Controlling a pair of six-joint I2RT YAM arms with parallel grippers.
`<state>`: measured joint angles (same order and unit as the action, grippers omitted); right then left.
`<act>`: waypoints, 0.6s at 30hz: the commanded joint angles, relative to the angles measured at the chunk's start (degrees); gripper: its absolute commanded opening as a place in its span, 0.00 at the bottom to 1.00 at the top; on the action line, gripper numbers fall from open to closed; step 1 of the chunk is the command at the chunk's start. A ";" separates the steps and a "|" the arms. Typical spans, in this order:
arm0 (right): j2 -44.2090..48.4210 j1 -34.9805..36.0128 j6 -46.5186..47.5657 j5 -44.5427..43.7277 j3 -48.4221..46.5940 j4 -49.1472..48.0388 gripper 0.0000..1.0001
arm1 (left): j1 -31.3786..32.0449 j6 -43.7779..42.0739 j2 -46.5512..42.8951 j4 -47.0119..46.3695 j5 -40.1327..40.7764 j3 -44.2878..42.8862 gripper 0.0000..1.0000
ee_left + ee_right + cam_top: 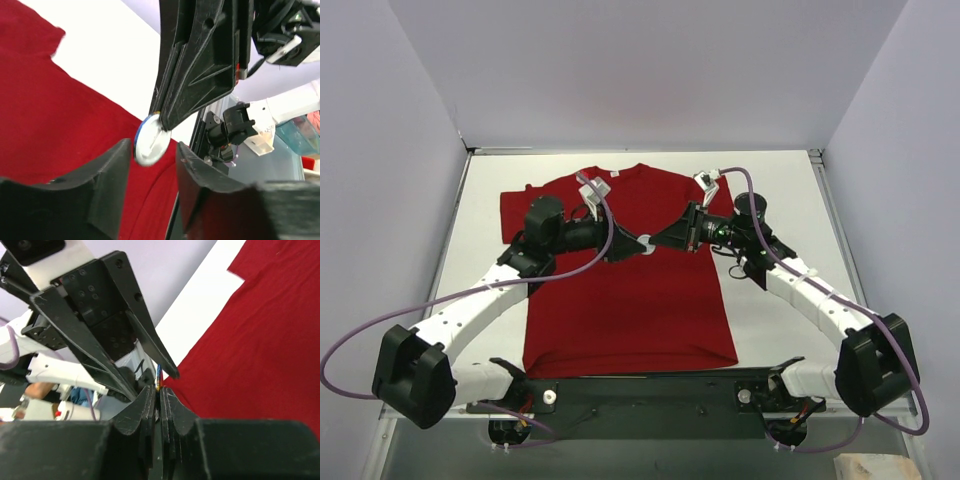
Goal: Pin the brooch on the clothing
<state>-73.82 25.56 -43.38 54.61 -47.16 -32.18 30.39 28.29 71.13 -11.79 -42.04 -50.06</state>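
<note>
Mid-frame in the top view, both arms meet over the clothing [620, 320]. Left wrist, centre: right fingers [190, 75] pinch the brooch [149, 142] by its rim, left fingers [107, 175] spread around it, probably to work its pin. Right wrist: brooch [158, 375] edge-on, lower centre.

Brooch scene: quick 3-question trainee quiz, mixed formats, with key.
1. True or false: the brooch lies flat on the T-shirt.
2. Which hand pinches the brooch?
3. The left hand is: A) open, fingers flanking the brooch; B) shut on the T-shirt; C) out of view.
Key: 1 false, it is held above the T-shirt; 2 the right hand; 3 A.
</note>
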 commanded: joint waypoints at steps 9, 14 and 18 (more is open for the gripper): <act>12.91 0.28 -2.50 -17.60 8.56 -16.67 0.00 | -3.67 14.05 -6.01 -12.62 1.52 -1.53 0.79; 14.85 1.85 -5.67 -22.52 12.17 -27.66 0.00 | -3.67 21.70 -3.29 -22.01 1.53 0.14 0.78; 15.46 3.88 -6.02 -27.61 13.58 -31.27 0.00 | -2.97 30.39 1.36 -31.70 -0.06 1.63 0.76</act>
<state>-60.18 27.53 -48.64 33.08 -34.33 -51.09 27.00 48.75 68.86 -30.09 -40.93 -49.65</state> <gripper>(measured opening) 0.072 0.766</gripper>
